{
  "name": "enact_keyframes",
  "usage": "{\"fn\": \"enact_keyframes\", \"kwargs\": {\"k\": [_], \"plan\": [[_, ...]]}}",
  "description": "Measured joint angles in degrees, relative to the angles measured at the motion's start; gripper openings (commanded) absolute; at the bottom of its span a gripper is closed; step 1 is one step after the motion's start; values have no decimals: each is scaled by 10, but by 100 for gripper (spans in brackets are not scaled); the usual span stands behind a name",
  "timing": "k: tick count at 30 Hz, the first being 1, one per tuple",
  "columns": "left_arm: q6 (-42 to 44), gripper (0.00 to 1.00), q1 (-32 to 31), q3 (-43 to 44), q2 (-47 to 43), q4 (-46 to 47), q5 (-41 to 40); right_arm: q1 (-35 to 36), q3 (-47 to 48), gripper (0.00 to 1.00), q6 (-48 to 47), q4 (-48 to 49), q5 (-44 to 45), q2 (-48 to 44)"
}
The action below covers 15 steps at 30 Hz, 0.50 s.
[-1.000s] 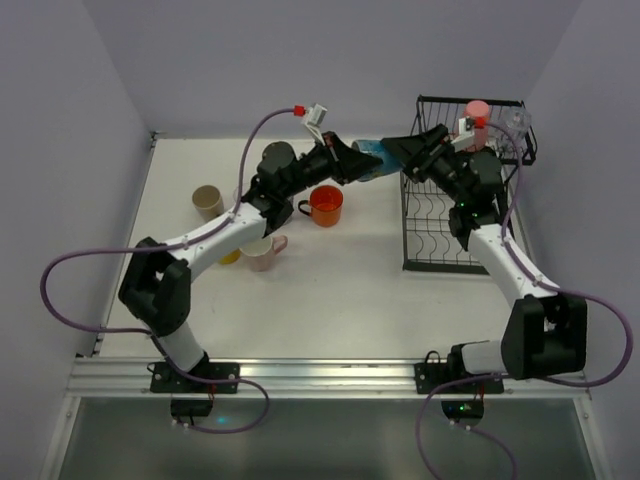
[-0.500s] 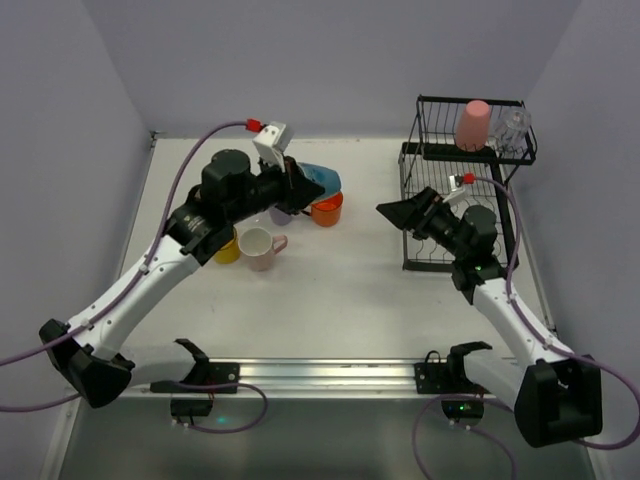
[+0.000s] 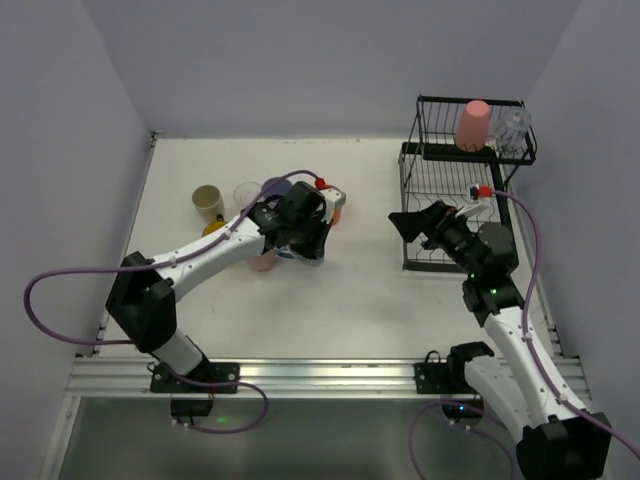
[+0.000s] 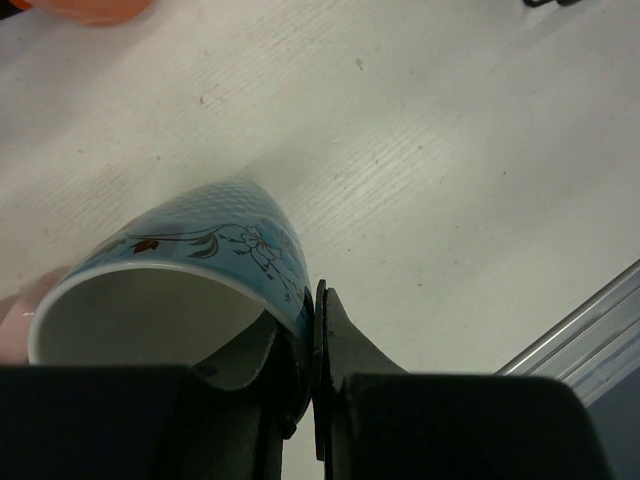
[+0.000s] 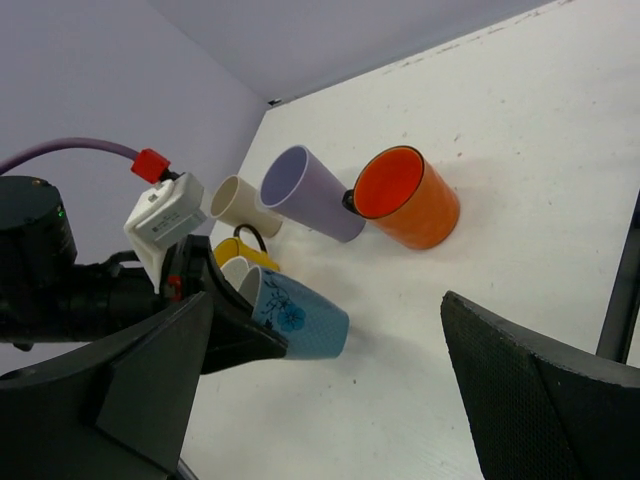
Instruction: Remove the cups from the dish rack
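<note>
Left tool (image 4: 315,310) pinching the blue flowered cup (image 4: 200,250) by its rim, the cup tipped sideways low over the surface (image 3: 360,290).
Right tool (image 3: 410,225) is spread wide, holding nothing. Behind the blue cup lie the orange mug (image 5: 408,198), lavender cup (image 5: 308,192) and beige cup (image 5: 240,205). Farthest, the dish rack (image 3: 470,100) holds a pink cup (image 3: 473,124) on its upper shelf.

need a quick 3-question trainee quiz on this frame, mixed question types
1. True or false: the right gripper holds a cup.
2. Which one do the left gripper's fingers pinch? A orange mug, B blue cup, C lavender cup.
3. How many cups show on the dish rack's upper shelf?
Key: 1 false, its fingers stand open and empty. 2 B. 3 two: the pink cup and the clear cup.
</note>
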Motion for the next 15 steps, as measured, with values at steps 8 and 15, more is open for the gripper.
{"fn": "enact_keyframes", "kwargs": {"k": [8,15], "plan": [[29,0,-18,21,62,-2,-21,0,-5,99,-4,-6,0,10],[40,14,-18,38,106,-4,-42,0,-8,99,-4,-5,0,24]]}}
